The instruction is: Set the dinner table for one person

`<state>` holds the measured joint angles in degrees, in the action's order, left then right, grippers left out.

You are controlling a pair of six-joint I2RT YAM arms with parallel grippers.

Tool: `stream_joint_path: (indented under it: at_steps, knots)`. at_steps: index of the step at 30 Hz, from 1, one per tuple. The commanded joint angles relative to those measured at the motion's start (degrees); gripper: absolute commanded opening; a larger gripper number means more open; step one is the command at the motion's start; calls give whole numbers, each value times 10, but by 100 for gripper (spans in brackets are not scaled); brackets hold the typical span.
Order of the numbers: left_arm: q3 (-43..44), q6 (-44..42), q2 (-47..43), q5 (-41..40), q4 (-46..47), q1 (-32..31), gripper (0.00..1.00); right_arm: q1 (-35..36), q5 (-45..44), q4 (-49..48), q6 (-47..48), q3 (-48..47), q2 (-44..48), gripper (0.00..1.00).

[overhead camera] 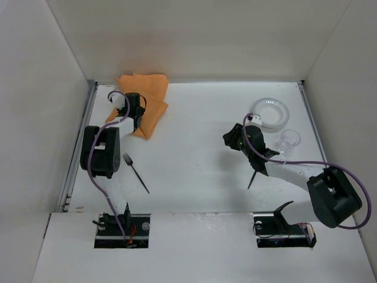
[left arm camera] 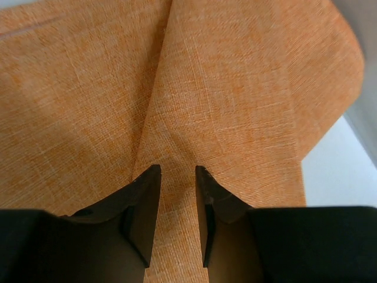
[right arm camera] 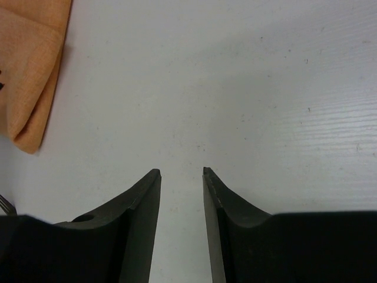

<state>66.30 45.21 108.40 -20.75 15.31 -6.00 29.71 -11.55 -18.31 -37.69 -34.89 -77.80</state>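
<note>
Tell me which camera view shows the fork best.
Top external: the whole fork lies in plain sight on the table, tines to handle. The right wrist view catches only what look like its tine tips at the left edge; the left wrist view shows none of it.

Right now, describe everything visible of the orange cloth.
The orange cloth is a matte woven fabric, and its fine weave shows up close. It lies rumpled and folded over itself rather than spread flat, at the far left corner of the dinner table, with its far edge by the back wall. A raised crease runs toward the left gripper, whose jaws stand slightly apart astride it. Whether they pinch it is unclear. One folded corner shows doubled layers.
</note>
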Motion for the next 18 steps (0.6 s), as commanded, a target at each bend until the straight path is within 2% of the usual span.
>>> stream_joint_path:
  at_steps: [1, 6, 11, 18]
  knots:
    - [30, -6, 26, 40, 9, 0, 27, 5, 3, -26, 6, -17, -2, 42]
    - [-22, 15, 30, 59, 27, -56, 25, 5, 0, -30, 10, -20, -9, 56]
    - [-87, 18, 15, 65, 58, -120, 25, 7, 15, -40, 8, -23, -19, 65]
    - [-128, 8, 3, 84, 72, -212, 22, 21, 32, -67, -19, -76, -80, 70]
